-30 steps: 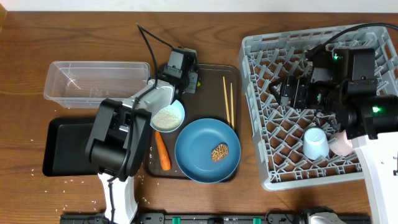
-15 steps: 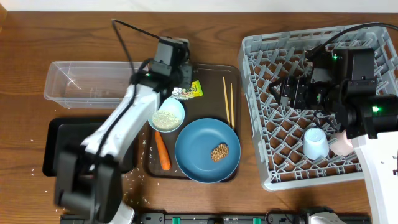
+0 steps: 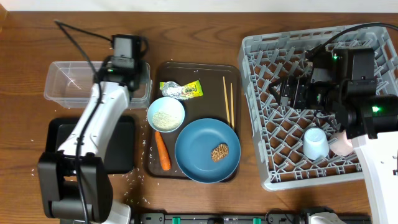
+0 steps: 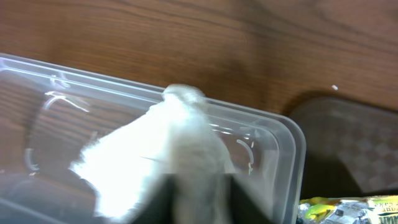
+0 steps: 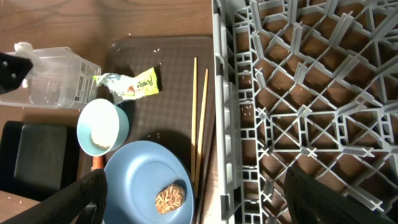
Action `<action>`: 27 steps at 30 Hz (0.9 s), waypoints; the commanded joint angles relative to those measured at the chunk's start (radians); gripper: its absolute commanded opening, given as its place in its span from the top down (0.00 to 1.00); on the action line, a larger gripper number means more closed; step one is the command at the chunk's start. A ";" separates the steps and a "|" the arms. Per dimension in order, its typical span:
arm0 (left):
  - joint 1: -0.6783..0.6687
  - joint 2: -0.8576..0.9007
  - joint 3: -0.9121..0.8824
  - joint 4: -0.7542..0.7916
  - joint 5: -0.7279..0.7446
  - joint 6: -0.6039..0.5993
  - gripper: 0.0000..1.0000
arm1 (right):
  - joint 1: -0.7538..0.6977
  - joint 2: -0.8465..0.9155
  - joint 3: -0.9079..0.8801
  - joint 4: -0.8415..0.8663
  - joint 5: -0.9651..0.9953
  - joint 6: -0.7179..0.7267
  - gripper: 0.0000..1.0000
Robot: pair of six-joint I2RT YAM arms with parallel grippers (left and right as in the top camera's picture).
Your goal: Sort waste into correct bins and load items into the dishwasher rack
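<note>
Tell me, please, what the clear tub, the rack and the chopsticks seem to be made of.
Clear tub: likely thin plastic, glossy; the wood shows through and highlights glint.
Rack: moulded plastic by its look, matte grey lattice.
Chopsticks: probably wood or bamboo, pale tan, dull finish.

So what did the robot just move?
The left gripper swung from over the brown tray to above the clear tub, carrying the crumpled white tissue; I can't tell if it has let go yet. The blue plate, carrot, chopsticks and right arm stayed put.

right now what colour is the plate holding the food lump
Blue plate; clearest in the overhead view.
</note>
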 commanded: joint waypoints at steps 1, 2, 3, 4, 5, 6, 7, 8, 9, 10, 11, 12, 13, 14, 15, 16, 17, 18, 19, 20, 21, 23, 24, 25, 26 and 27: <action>0.004 0.000 -0.002 -0.003 0.227 -0.021 0.34 | 0.013 0.001 0.001 -0.001 0.003 0.012 0.16; -0.005 0.000 -0.002 -0.011 0.281 -0.021 0.30 | 0.013 0.001 0.000 -0.001 0.003 0.012 0.16; -0.021 0.000 -0.002 -0.016 0.310 -0.021 0.29 | 0.013 0.001 0.000 -0.001 0.003 0.012 0.16; -0.038 0.000 -0.002 -0.019 0.312 -0.021 0.29 | 0.013 0.001 0.000 -0.002 0.003 0.012 0.16; -0.058 0.000 -0.002 -0.018 0.309 -0.020 0.29 | 0.013 0.001 0.001 -0.002 0.003 0.012 0.16; -0.093 0.004 -0.002 -0.013 0.300 -0.018 0.29 | 0.013 0.001 0.001 -0.004 0.003 0.012 0.16; -0.109 0.006 -0.002 -0.009 0.295 -0.015 0.29 | 0.013 0.001 0.000 -0.005 0.003 0.012 0.16; -0.141 0.013 -0.002 -0.003 0.275 -0.011 0.29 | 0.013 0.001 0.001 -0.006 0.003 0.012 0.16; -0.168 0.021 -0.002 0.000 0.247 -0.011 0.29 | 0.013 0.001 0.000 -0.008 0.003 0.012 0.16; -0.194 0.034 -0.002 0.001 0.214 -0.003 0.29 | 0.013 0.001 0.000 -0.009 0.003 0.012 0.16; -0.221 0.049 -0.002 0.000 0.165 0.004 0.29 | 0.013 0.001 0.001 -0.009 0.003 0.012 0.16; -0.240 0.066 -0.002 0.000 0.119 0.004 0.29 | 0.013 0.001 0.001 -0.009 0.003 0.012 0.16; -0.256 0.083 -0.002 0.001 0.085 0.003 0.29 | 0.013 0.001 0.000 -0.010 0.003 0.012 0.16; -0.268 0.106 -0.002 0.013 0.067 0.003 0.29 | 0.013 0.001 0.000 -0.013 0.003 0.012 0.16; -0.274 0.125 -0.002 0.032 0.070 0.008 0.29 | 0.013 0.001 0.000 -0.014 0.003 0.012 0.16; -0.280 0.148 -0.002 0.058 0.089 0.015 0.29 | 0.013 0.001 0.000 -0.016 0.003 0.011 0.15; -0.286 0.167 -0.002 0.079 0.124 0.039 0.29 | 0.013 0.001 0.000 -0.016 0.003 0.012 0.16; -0.292 0.187 -0.002 0.100 0.167 0.068 0.29 | 0.013 0.001 0.000 -0.016 0.003 0.012 0.15; -0.299 0.209 -0.002 0.121 0.212 0.094 0.29 | 0.013 0.001 0.000 -0.016 0.003 0.012 0.15; -0.307 0.227 -0.002 0.138 0.240 0.114 0.29 | 0.013 0.001 0.000 -0.016 0.003 0.012 0.15; -0.315 0.243 -0.002 0.153 0.257 0.142 0.29 | 0.013 0.001 0.000 -0.016 0.003 0.012 0.15; -0.331 0.270 -0.002 0.180 0.251 0.208 0.29 | 0.013 0.001 0.000 -0.017 0.003 0.012 0.15; -0.336 0.281 -0.002 0.195 0.251 0.236 0.29 | 0.013 0.001 0.000 -0.017 0.003 0.012 0.15; -0.341 0.289 -0.002 0.210 0.251 0.257 0.29 | 0.013 0.001 0.000 -0.017 0.003 0.012 0.15; -0.343 0.297 -0.002 0.222 0.251 0.270 0.29 | 0.013 0.001 0.000 -0.017 0.003 0.012 0.15; -0.343 0.306 -0.002 0.231 0.251 0.278 0.29 | 0.013 0.001 0.000 -0.017 0.003 0.012 0.15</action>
